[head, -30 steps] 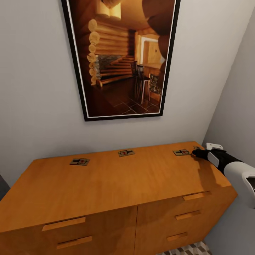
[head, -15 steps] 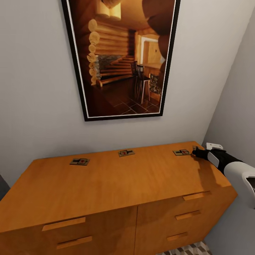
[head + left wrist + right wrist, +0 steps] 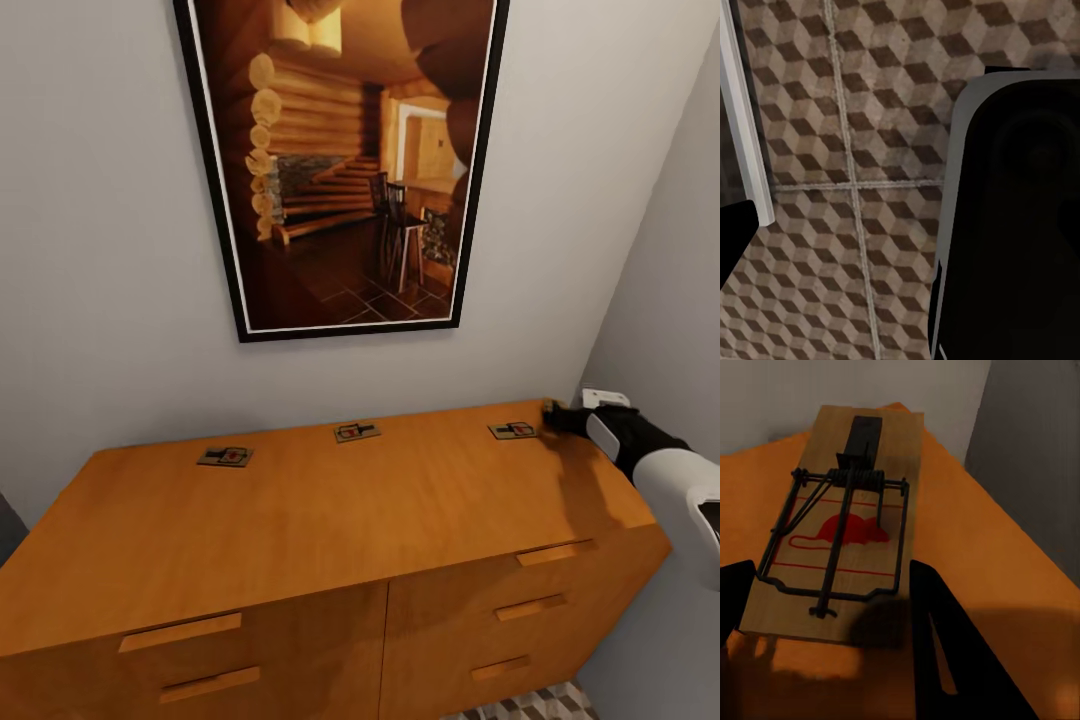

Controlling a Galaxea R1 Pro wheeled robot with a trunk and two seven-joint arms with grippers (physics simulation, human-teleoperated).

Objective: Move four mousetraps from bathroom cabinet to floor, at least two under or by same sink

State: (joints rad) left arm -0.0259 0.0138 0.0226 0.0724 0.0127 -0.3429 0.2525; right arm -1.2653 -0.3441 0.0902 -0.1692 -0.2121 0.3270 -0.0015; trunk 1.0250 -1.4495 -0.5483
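Three mousetraps lie along the back of the orange-brown cabinet (image 3: 330,530): one at the left (image 3: 225,456), one in the middle (image 3: 357,432) and one toward the right (image 3: 513,430). My right gripper (image 3: 552,413) is at the cabinet's far right back corner. In the right wrist view, my right gripper (image 3: 832,581) is shut on the sides of another mousetrap (image 3: 844,525), which is raised slightly off the top. The left wrist view looks down on the cube-patterned bathroom floor (image 3: 870,112), with one black finger (image 3: 733,240) at the edge. The sink is out of view.
A large framed picture (image 3: 345,160) hangs on the wall behind the cabinet. A grey side wall (image 3: 670,250) stands close on the right. A patch of tiled floor (image 3: 530,708) shows below the cabinet. A black and grey robot part (image 3: 1020,225) and a white strip (image 3: 742,127) sit over the floor.
My right gripper has moved up and toward the back corner, taking the rightmost mousetrap with it. The other three mousetraps have not moved.
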